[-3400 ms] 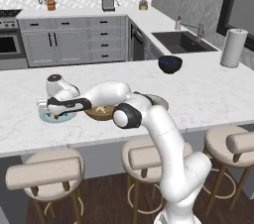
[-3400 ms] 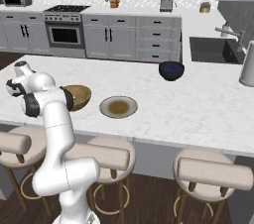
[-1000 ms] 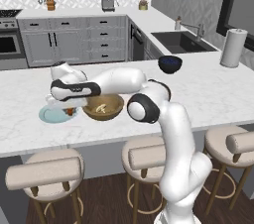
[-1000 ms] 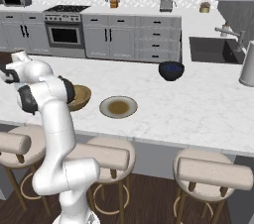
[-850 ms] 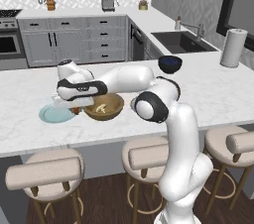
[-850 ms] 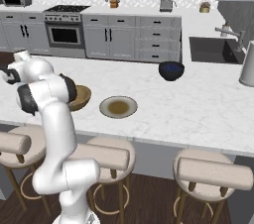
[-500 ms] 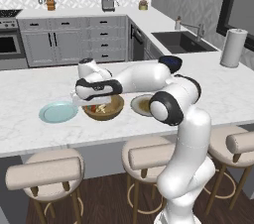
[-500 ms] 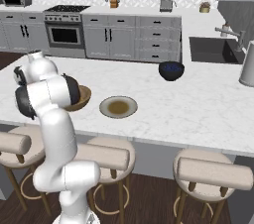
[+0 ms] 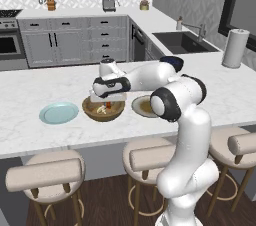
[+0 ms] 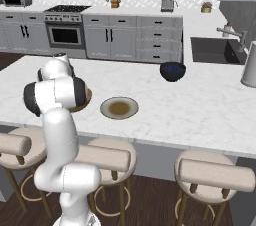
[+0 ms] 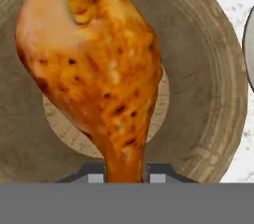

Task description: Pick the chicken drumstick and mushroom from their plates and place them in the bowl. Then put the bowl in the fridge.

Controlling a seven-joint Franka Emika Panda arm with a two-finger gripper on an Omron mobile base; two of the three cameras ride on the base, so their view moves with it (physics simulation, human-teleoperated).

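Item: my jaws point(image 11: 124, 171), clamped on the narrow bone end of the chicken drumstick point(image 11: 96, 69). Half a second ago my hand stood just left of centre in the left base view, at the bowl's near-left edge; it now sits over the bowl point(image 9: 103, 108) itself, centre-left of that frame, and the arm's elbow has hardly moved. Three seconds back the hand was down at the light blue plate point(image 9: 59, 113), which now lies bare at the left of the counter point(image 9: 30, 90).

Drumstick: glossy orange-brown skin with dark flecks, bulbous at the upper part of the hand view, tapering down to the bone end between my finger tips. It hangs over the bowl's lighter tan centre.

Bowl: round, brown wood, thick rim, visible grain rings; stands on the counter between the blue plate and the grey-brown plate point(image 9: 144, 106), just beside the latter. A small pale piece lies inside it in the left base view; too small to name.

Grey-brown plate: flat, round, darker centre, lower middle of the right base view.

Counter: white marble, faint grey veining.

Dark blue bowl point(image 10: 172, 71): round, glossy, upper right of centre in the right base view, well apart.
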